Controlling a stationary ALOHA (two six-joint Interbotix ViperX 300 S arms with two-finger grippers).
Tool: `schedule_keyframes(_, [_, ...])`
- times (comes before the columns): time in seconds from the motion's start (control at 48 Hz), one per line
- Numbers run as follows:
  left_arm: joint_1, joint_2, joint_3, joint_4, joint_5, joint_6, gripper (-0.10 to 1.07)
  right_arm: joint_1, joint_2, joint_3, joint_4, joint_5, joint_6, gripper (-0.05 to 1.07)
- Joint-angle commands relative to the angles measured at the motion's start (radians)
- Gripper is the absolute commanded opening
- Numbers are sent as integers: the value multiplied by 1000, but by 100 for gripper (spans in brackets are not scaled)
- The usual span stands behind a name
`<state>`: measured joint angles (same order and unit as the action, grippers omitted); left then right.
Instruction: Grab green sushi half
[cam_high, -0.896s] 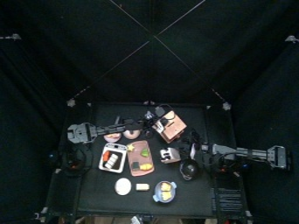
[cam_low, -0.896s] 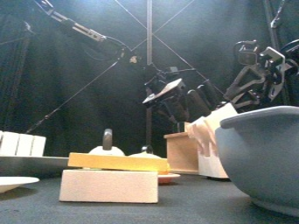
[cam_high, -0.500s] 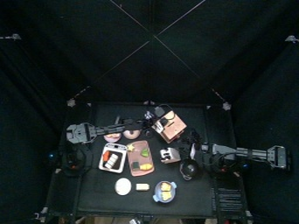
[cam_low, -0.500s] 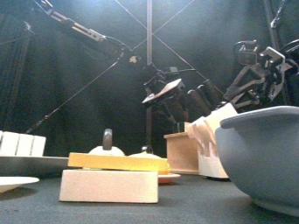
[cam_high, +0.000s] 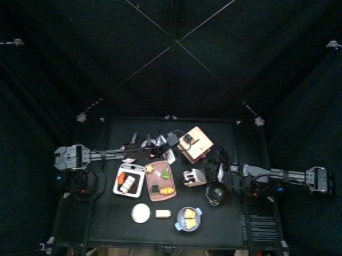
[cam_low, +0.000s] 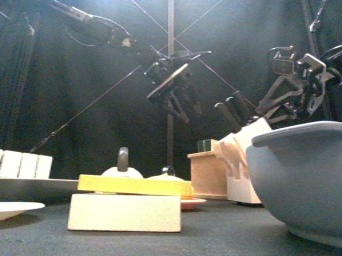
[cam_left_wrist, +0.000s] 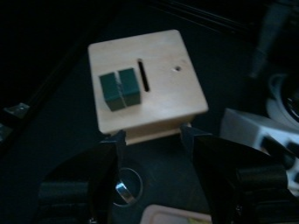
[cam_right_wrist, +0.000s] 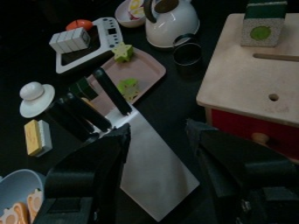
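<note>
I can read no words, numbers or brand marks anywhere: not on the light wooden box (cam_left_wrist: 142, 80) or anything else.

The block (cam_left_wrist: 142, 80) looks like pale matt wood, and the dark green sushi halves (cam_left_wrist: 118, 89) on it look smooth.

Too small from the top view to tell apart: the pieces on the wooden box (cam_high: 195, 144). Cut off at the right wrist picture's edge: the green sushi half (cam_right_wrist: 264, 25). Cropped in the front view: the grey bowl (cam_low: 301, 180) on the right. Blurred: left gripper (cam_left_wrist: 156, 140), fingertips only dimly outlined.
</note>
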<state>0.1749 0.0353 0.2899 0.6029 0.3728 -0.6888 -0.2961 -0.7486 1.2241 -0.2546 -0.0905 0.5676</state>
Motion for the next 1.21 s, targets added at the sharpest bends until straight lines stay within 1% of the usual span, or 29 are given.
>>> schedule_keyframes(0.0, [-35,-97,75,17,-6,-5,88,-5,0,-23,2,-3,-2,88])
schedule_keyframes(0.125, [-80,-161,186,43,-17,-3,88,-5,0,-28,2,-8,-2,88])
schedule_keyframes(0.229, [-120,-199,278,83,-46,-2,88,-5,2,-31,2,-8,-2,88])
schedule_keyframes(0.354, [-169,-215,351,126,-81,0,88,-5,2,-29,2,-8,-2,88])
schedule_keyframes(0.458, [-216,-216,400,133,-98,-2,88,-5,5,-29,2,-8,-2,88])
schedule_keyframes(0.646, [-313,-212,453,121,-123,0,88,-5,8,-29,2,-8,-2,88])
schedule_keyframes(0.75, [-347,-210,469,121,-164,0,89,-5,9,-31,2,-9,-2,88])
schedule_keyframes(0.833, [-353,-212,479,110,-183,-5,89,-5,9,-31,2,-9,-2,88])
schedule_keyframes(0.958, [-351,-201,480,23,-183,-8,91,-5,9,-31,3,-9,-2,88])
schedule_keyframes(1.062, [-351,-173,480,-60,-181,-5,96,-5,11,-31,2,-9,-2,88])
schedule_keyframes(1.125, [-353,-153,480,-77,-172,2,99,-5,12,-31,2,-9,-2,88])
schedule_keyframes(1.188, [-351,-137,479,-71,-161,6,102,-5,14,-31,2,-9,-2,88])
